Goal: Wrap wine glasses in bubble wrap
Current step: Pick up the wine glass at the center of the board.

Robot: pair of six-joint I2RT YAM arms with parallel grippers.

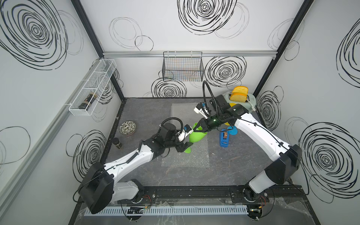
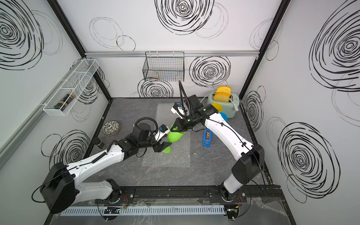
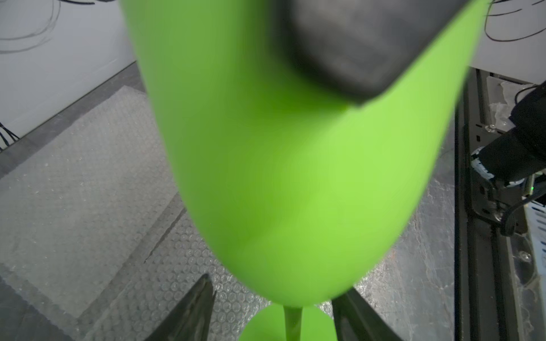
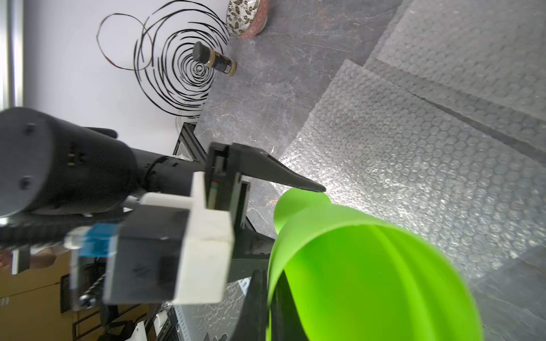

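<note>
A: Quick run, L to R. What's far L?
B: Wire shelf (image 1: 77, 114) on the L wall w/ a dark jar (image 1: 87, 100) lying in its front compartment. On the table (image 1: 148, 181): patterned bowl (image 1: 127, 127), and a spice jar (image 1: 117, 143) near it, toward the front. Both well apart from the wrap.
A: L end effector (image 1: 185, 147)?
B: Released. In the L wrist view its fingers (image 3: 192, 310) stand either side of the stem, w/ gaps both sides, not touching it.
A: Stem of what?
B: The lime green goblet (image 1: 197, 136). It's tilted, bowl mouth toward the R arm, foot toward the L one, over the near bubble wrap sheet (image 1: 187, 157). The foot is clear of that sheet. The 2nd sheet (image 1: 182, 111) lies flat further back, w/ a narrow strip of table btw them.
A: R end effector (image 1: 196, 129)?
B: Clenched on the goblet's rim, grasping it. R wrist view shows the bowl wall pinched btw its two fingers.
A: Rest on the R?
B: Blue tape dispenser (image 1: 224, 139) just R of the near sheet. The blue goblet (image 2: 224, 116) and yellow goblet (image 2: 217, 106) are behind it, mostly hidden by the R arm, pose unclear. Toaster (image 1: 253, 101) in the back R corner w/ two toast slices (image 1: 238, 93) sticking up.
</note>
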